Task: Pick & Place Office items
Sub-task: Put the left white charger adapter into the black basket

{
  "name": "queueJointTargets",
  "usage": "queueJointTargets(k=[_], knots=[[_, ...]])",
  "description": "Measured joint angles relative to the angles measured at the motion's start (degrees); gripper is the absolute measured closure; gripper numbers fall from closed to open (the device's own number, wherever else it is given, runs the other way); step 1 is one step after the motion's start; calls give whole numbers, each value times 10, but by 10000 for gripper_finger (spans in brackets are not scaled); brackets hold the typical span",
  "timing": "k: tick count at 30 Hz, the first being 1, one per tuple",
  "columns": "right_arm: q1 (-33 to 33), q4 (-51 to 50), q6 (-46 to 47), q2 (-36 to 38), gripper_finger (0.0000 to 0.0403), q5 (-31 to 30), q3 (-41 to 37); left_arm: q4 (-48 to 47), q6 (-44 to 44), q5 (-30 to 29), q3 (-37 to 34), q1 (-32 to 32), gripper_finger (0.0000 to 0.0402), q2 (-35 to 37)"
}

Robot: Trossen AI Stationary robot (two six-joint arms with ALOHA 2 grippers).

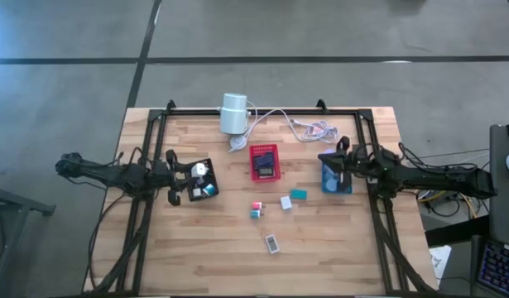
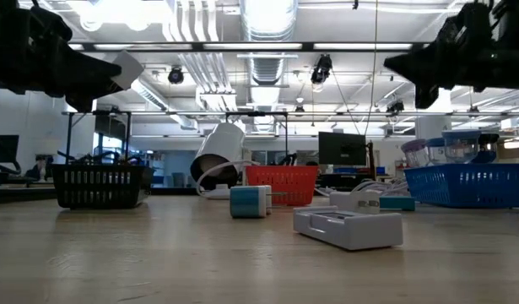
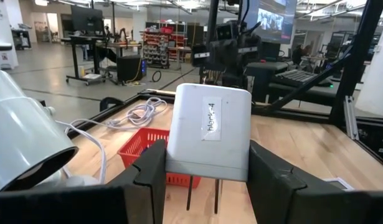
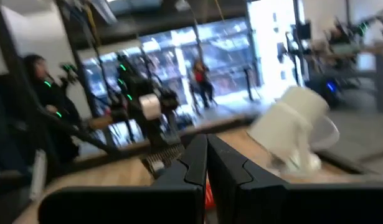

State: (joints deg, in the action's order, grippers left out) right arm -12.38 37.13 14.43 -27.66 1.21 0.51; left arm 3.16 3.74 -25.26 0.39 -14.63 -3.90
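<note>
High view: wooden table [image 1: 196, 248] with 2 dark arms and 3 trays. L gripper [image 1: 199, 172] sits over the black tray [image 1: 206, 191] at table's left, clamped on a white block [image 1: 201, 170]; tray also holds a few small pieces, 1 of them blue, exact no. unclear. R gripper [image 1: 328, 156] hangs at the edge of the blue tray [image 1: 335, 185], fingers pressed together, nothing btw. them. Red tray [image 1: 265, 162] stands mid-table, contents dark, not countable. Loose office items on the bare wood: 5 seen, viz. 1 teal block [image 1: 298, 194], 1 white block just beside it [image 1: 285, 202], 1 pink piece [image 1: 256, 205] touching 1 teal piece [image 1: 255, 213], and 1 white flat piece [image 1: 272, 242] nearest the front edge. 1 white cylinder [image 1: 233, 113] w/ cable [image 1: 275, 116] lies at the far edge. Low view: same 3 trays in a row, black [image 2: 100, 186], red [image 2: 281, 185], blue [image 2: 470, 186]; cylinder [image 2: 218, 154] tilted behind; 4 loose pieces visible, incl. teal/white one [image 2: 248, 202] and flat white one [image 2: 348, 227] closest to camera. Both grippers raised well clear of the tabletop. L wrist view: 2 dark fingers [image 3: 151, 171] grip the white block [image 3: 208, 132] on opposite sides; a label w/ unreadable writing on its face; red tray [image 3: 149, 152] beyond. R wrist view: 2 fingers [image 4: 194, 163] closed against each other, empty; cylinder [image 4: 294, 127] beyond; 1 seated person [image 4: 51, 112] in the room behind.
</note>
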Motion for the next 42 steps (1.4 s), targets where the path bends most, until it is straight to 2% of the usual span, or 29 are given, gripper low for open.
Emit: queueJointTargets(k=[3, 11, 18, 24, 34, 38, 42], knots=[[0, -14, -11, -7, 394, -19, 0, 0, 4, 0, 0, 0, 250, 0], [0, -84, -54, 0, 394, -10, 0, -1, 6, 1, 0, 0, 250, 0], [0, -126, -65, 77, 394, 4, 0, -2, 12, 7, 0, 0, 250, 0], [0, -157, -89, 124, 394, -10, 0, -9, 37, 18, 2, -1, 250, -3], [0, -160, -87, 121, 394, -13, 0, -222, 185, -9, 93, 0, 250, -52], [0, -159, -86, 121, 394, -13, 0, -274, 232, -9, 139, 0, 250, -102], [0, -160, -86, 121, 394, -13, 0, -331, 272, -15, 186, 0, 250, -182]])
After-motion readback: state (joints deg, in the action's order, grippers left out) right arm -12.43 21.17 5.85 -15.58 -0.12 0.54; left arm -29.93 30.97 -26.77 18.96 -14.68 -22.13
